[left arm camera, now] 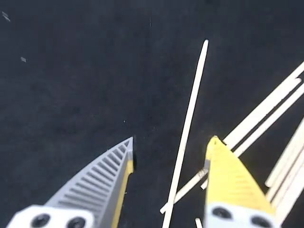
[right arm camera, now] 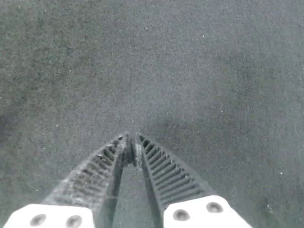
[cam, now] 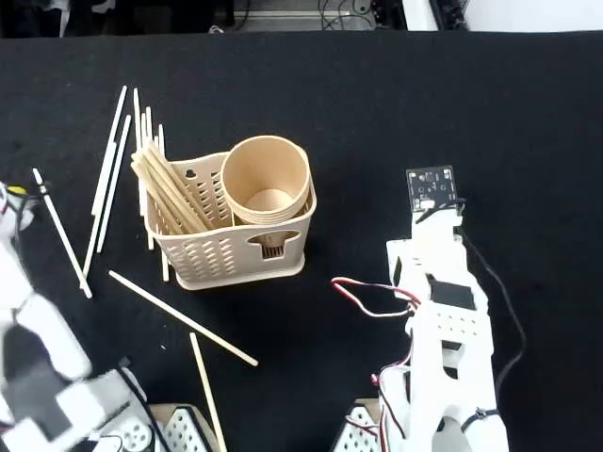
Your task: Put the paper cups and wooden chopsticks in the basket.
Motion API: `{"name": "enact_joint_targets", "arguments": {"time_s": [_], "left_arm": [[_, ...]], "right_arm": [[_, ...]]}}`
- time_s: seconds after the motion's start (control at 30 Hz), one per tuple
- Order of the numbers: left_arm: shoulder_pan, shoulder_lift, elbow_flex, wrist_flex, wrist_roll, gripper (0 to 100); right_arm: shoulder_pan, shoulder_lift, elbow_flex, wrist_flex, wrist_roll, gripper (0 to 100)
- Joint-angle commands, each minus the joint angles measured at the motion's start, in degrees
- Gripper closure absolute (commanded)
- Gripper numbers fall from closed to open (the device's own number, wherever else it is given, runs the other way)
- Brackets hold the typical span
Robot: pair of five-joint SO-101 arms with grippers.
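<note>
Cups [cam: 267, 179] sit stacked in the basket [cam: 226, 252] w/ a bundle of chopsticks [cam: 170, 193] beside them, so the cup part looks done. Several loose sticks [cam: 182, 318] lie on the table [cam: 490, 113] left of & in front of the basket. Left claw [left arm camera: 172, 140] is wide, straddling one stick [left arm camera: 190, 114], not gripping yet; right claw [right arm camera: 131, 140] is pinched closed, empty, over bare table.

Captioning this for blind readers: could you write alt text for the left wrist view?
The open left pincer hovers over a black table, with one wooden chopstick running between its jaws. More chopsticks lie scattered nearby.
</note>
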Motion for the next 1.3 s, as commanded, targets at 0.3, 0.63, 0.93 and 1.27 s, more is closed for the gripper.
{"name": "enact_joint_targets", "arguments": {"time_s": [0.3,0.63,0.93,1.27], "left_arm": [[5.6,41.0,-24.7,0.5,-0.2,76],[5.8,47.9,-36.5,7.7,-0.2,95],[6.2,30.2,-55.5,34.0,0.0,97],[15.7,-8.3,-59.6,43.3,5.1,97]], "right_arm": [[-0.8,-1.3,-0.2,-0.8,0.0,98.4],[-0.8,-1.3,-0.2,-0.8,0.0,98.4],[-0.8,-1.3,-0.2,-0.8,0.0,98.4],[-0.8,-1.3,-0.2,-0.8,0.0,98.4]]}}
